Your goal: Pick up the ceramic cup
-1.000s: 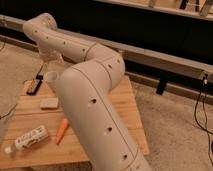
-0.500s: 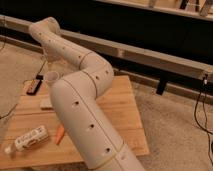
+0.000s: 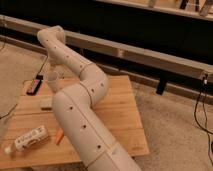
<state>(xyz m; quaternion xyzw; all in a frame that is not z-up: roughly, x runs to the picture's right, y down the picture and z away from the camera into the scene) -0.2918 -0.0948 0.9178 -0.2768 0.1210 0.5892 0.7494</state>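
Note:
The ceramic cup (image 3: pixel 52 80) is small, white and upright at the far left part of the wooden table (image 3: pixel 125 115). My white arm rises from the bottom of the view, bends over the table and reaches up and left. My gripper (image 3: pixel 50 65) hangs down from the wrist directly above the cup, close to its rim. The forearm partly covers the cup's right side.
A long white labelled bottle (image 3: pixel 27 140) lies at the table's front left, with a small orange object (image 3: pixel 60 136) beside it. A dark flat object (image 3: pixel 34 85) lies at the left edge. A small brown piece (image 3: pixel 46 106) lies mid-left. Cables (image 3: pixel 202 107) hang at the right.
The arm has lowered, its bend shifting left, uncovering more of the table's right side. The wrist has come down over the cup.

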